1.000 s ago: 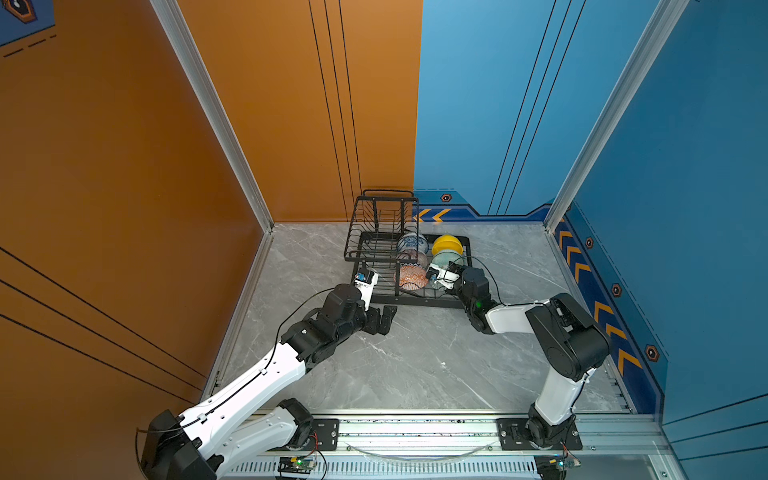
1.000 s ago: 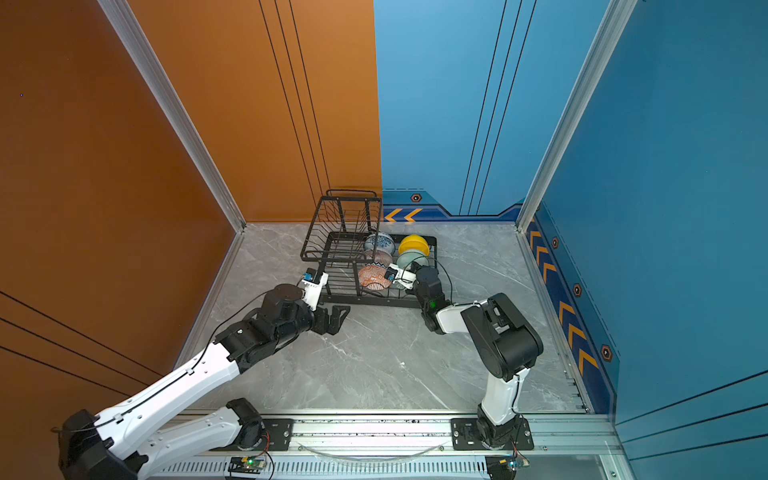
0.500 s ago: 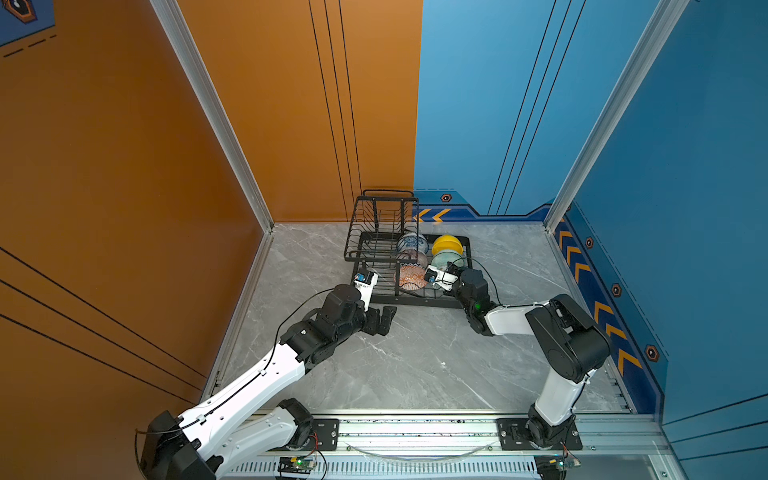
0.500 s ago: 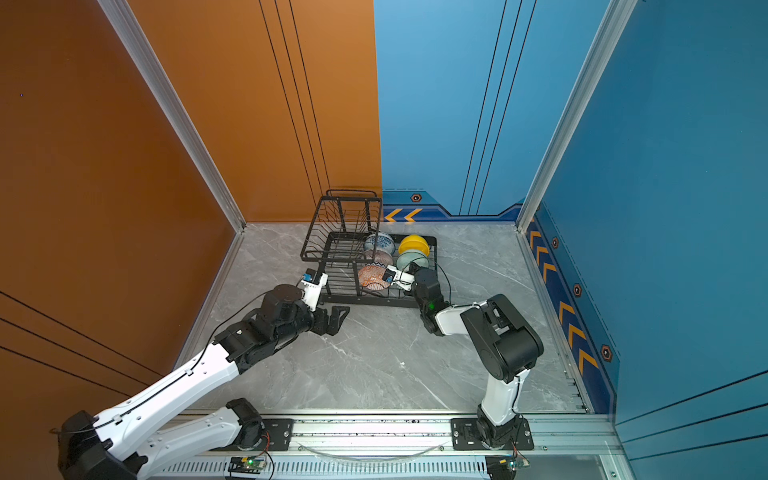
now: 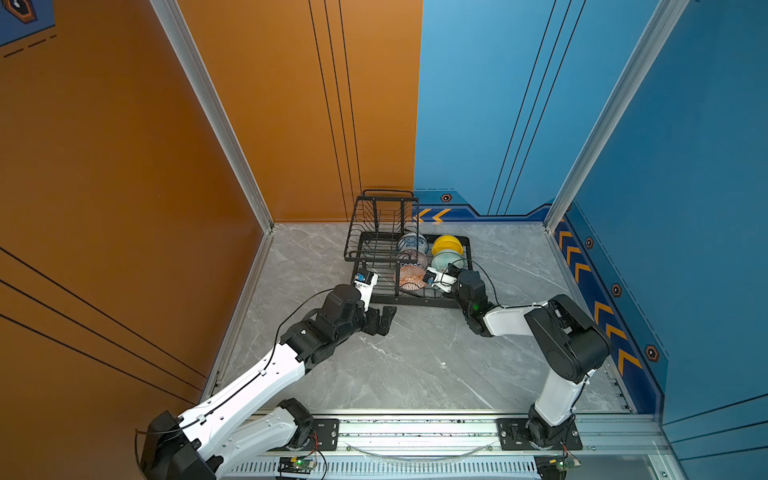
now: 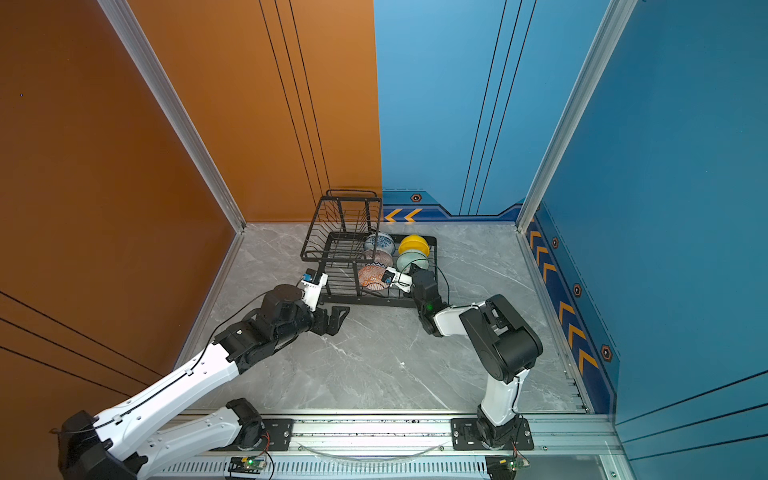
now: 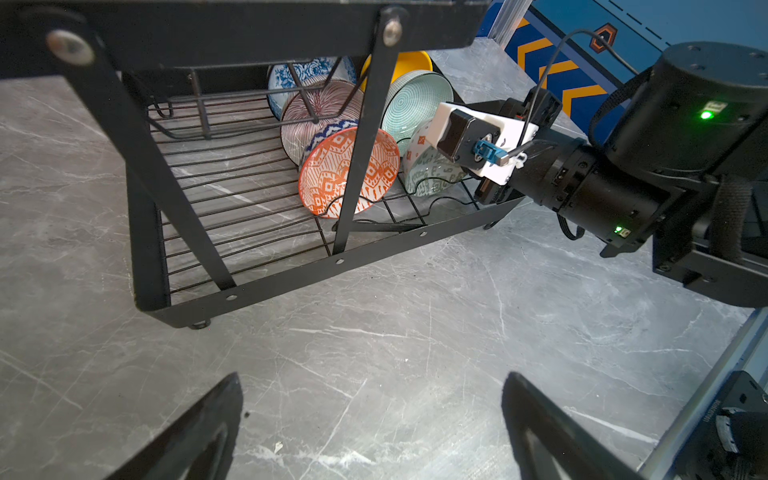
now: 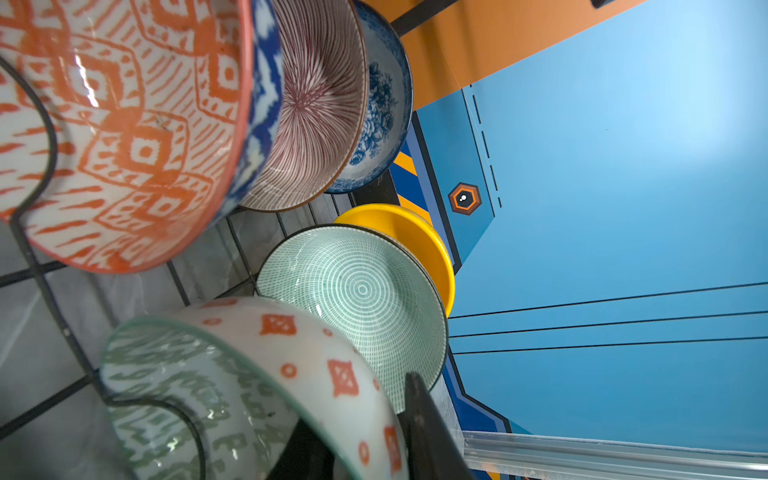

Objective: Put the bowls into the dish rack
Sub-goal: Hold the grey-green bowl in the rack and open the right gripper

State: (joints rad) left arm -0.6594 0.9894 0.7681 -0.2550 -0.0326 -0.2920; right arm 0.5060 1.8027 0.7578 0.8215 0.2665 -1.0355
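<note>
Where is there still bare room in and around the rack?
Free: wire floor of the dish rack, from its left end to the orange-white bowl; the marble table between both arms. Crowded: the rack's right end, six bowls in two rows, right pincer among them.

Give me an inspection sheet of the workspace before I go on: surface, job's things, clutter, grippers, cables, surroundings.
Surface: grey marble table; only the dish rack stands on it.
Job's things: dish rack toward the back; six bowls stand on edge in its lower tier: blue floral bowl, yellow bowl, striped bowl, mint bowl, orange bowl, green-white bowl.
Clutter: nothing seen.
Grippers: left gripper open, empty, over the table before the rack; right gripper straddles the green-white bowl's rim, grip unclear.
Cables: right wrist cable loops near the rack's corner; left arm cable hangs free.
Surroundings: orange wall, blue wall, aluminium rail in front.
</note>
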